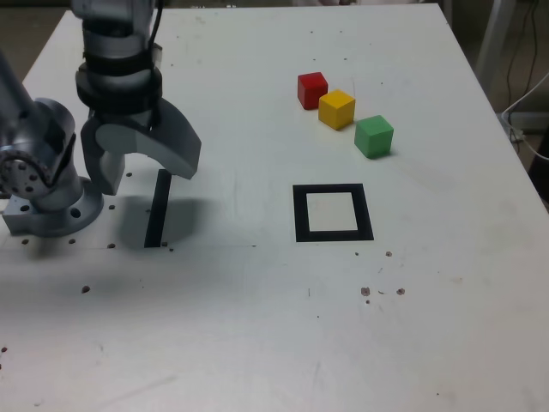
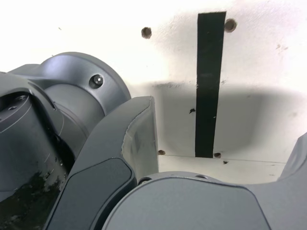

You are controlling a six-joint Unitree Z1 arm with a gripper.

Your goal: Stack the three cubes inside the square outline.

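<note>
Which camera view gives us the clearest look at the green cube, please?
The exterior view: it shows the green cube whole, beside the yellow cube on the table. The wrist view does not show the green cube, only the black strip, arm parts and bare tabletop.

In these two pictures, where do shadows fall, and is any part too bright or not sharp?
Exterior view: soft, blurry shadow on the table around the black strip, below the hand; small dark shadow beside the green cube. Wrist view: wide soft shadow across the strip's lower part; the table's upper left looks washed out, nearly white.
</note>
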